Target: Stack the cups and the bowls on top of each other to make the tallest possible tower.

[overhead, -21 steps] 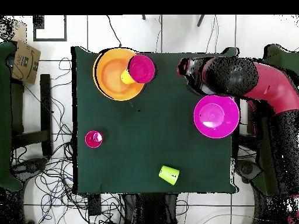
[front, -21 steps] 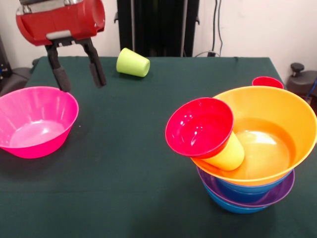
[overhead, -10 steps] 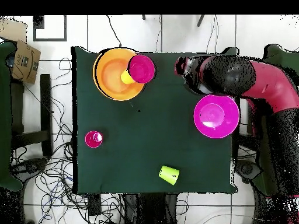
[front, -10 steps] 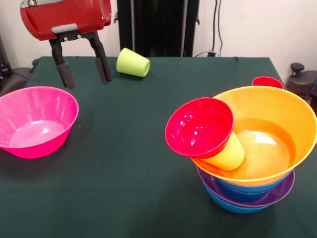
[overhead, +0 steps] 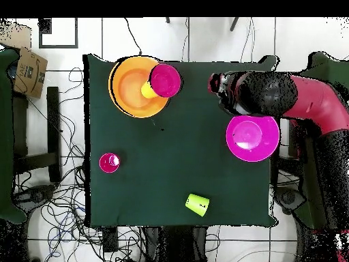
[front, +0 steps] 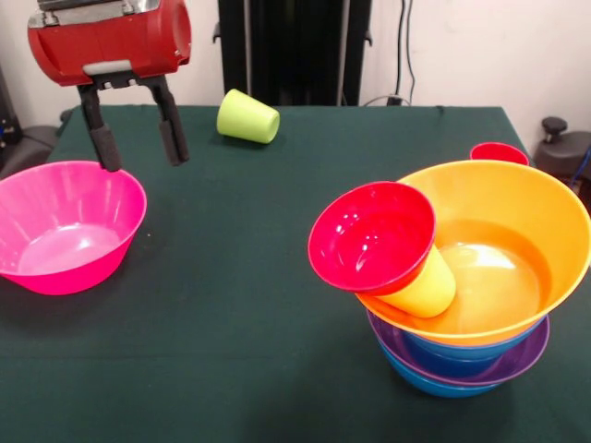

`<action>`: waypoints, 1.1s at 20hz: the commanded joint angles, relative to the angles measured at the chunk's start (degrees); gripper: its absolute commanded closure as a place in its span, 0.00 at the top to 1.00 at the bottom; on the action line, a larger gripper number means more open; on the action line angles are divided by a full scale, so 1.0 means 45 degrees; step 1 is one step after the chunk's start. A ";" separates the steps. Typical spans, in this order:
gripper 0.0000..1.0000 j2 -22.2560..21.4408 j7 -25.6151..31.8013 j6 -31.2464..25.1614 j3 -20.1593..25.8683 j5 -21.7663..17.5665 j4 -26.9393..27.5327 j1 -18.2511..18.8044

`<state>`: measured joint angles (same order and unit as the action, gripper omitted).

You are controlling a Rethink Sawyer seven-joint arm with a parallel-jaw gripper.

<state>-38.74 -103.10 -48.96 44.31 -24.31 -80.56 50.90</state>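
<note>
My gripper hangs open and empty above the table, off the near right side of the large pink bowl. The tower stands at the right: blue and purple bowls lowest, then the wide orange bowl. A yellow cup lies in it, with the small red bowl tilted on top. The lime green cup lies on its side at the far edge. The red cup stands behind the tower.
A dark green cloth covers the table. The red arm reaches in over the table's right side in the overhead view. Cables and a cardboard box lie on the floor around the table.
The open gripper drifted a little to the right, then swung back left toward the pink bowl. Its fingers stayed apart. Nothing on the table moved.
</note>
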 commanded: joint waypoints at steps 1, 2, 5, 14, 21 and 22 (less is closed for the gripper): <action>1.00 0.0801 0.4474 -0.1151 0.0121 -0.1217 -0.0757 0.0118; 1.00 0.0795 0.4478 -0.1164 0.0124 -0.1247 -0.0733 0.0128; 1.00 0.0799 0.4440 -0.1153 0.0136 -0.1268 -0.0732 0.0121; 1.00 0.0981 0.4171 -0.0600 -0.0011 -0.1667 -0.0920 0.0192; 1.00 0.1322 0.3811 0.0058 -0.0027 -0.2050 -0.1092 0.0283; 1.00 0.1304 0.3742 0.0099 -0.0012 -0.2056 -0.1105 0.0280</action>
<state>-37.28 -102.52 -48.96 44.31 -28.16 -80.99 52.82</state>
